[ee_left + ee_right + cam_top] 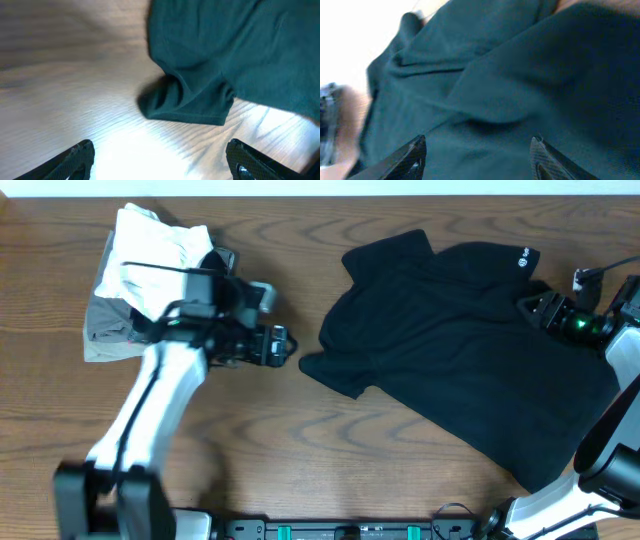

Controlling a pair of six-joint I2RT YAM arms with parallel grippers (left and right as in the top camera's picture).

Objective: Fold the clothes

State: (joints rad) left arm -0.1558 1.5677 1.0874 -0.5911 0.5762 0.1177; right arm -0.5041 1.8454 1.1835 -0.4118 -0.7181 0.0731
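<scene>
The black shirt (460,340) lies spread and rumpled on the right half of the wooden table, with a small white round logo (523,260) near its far right. My left gripper (282,346) is open and empty, just left of the shirt's near-left sleeve (187,102), a short gap away. My right gripper (532,305) is open over the shirt's upper right part, with dark fabric (485,100) filling its wrist view between the fingers (480,150).
A white folded garment (155,250) lies on a grey folded garment (105,330) at the far left, behind my left arm. Bare wood (330,470) spans the table's front. The arm bases stand along the front edge.
</scene>
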